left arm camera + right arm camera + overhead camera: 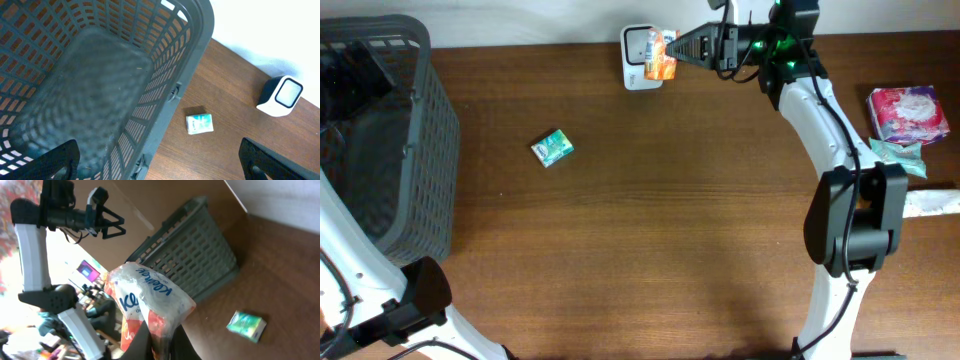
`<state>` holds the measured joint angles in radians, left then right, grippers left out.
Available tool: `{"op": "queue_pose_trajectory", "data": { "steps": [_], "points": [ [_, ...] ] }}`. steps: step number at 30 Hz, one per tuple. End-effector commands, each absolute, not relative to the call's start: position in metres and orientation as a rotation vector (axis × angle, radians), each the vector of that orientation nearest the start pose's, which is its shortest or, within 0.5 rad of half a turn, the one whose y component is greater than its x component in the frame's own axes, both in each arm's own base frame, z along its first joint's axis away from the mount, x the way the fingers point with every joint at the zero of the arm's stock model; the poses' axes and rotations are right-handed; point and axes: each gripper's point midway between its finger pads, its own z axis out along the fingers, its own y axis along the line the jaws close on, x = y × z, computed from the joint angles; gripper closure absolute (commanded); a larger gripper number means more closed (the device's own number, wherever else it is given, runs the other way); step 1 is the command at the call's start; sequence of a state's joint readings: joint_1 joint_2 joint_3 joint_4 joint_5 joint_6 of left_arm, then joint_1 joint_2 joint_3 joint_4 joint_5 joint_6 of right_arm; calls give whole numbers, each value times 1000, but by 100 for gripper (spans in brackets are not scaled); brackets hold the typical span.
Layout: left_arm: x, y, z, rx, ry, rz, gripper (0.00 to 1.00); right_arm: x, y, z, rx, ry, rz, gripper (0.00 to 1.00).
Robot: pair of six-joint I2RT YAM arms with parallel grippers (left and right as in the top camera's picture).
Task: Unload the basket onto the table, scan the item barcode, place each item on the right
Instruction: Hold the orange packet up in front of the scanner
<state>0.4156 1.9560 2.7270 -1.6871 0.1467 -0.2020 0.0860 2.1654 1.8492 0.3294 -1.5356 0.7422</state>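
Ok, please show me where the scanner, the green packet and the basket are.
scanner [288, 93]: left wrist view, on its front window.
green packet [552, 148]: overhead view, on the middle of its top face.
basket [428, 150]: overhead view, on its mesh side wall.

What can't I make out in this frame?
Tissue pack: barcode shows in no view; overhead too small, right wrist sees only its crumpled front.
Scanner window: overhead, pack partly covers it.
Left fingers: left wrist, cut off by bottom edge.
Basket floor: left wrist, blurred.
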Motion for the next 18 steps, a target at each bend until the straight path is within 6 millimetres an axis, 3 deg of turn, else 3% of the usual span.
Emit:
{"op": "queue_pose_trajectory", "data": {
  "steps": [1, 7, 9, 11, 12, 13, 15, 18],
  "points": [
    [372, 139, 386, -681, 2360, -85, 1, 476, 216, 322, -868, 1689, 1749, 96],
    [372, 139, 386, -681, 2360, -85, 1, 486, 220, 314, -736, 1773, 1773, 96],
    [372, 139, 386, -682, 2360, -85, 1, 501, 232, 302, -600, 1838, 1718, 96],
    [372, 139, 386, -682, 2360, -85, 1, 522, 243, 275, -397, 1968, 1595, 96],
    [372, 139, 386, -681, 2360, -85, 1, 543, 241, 239, -193, 2112, 1385, 96],
    [372, 139, 386, -681, 2360, -85, 1, 554, 233, 210, -117, 2201, 1156, 96],
    [372, 139, 386, -681, 2360, -85, 1, 567, 209, 178, -89, 2275, 777, 96],
    [372, 139, 386, -681, 2360, -85, 1, 582, 176, 174, -128, 2268, 360, 96]
  ]
}}
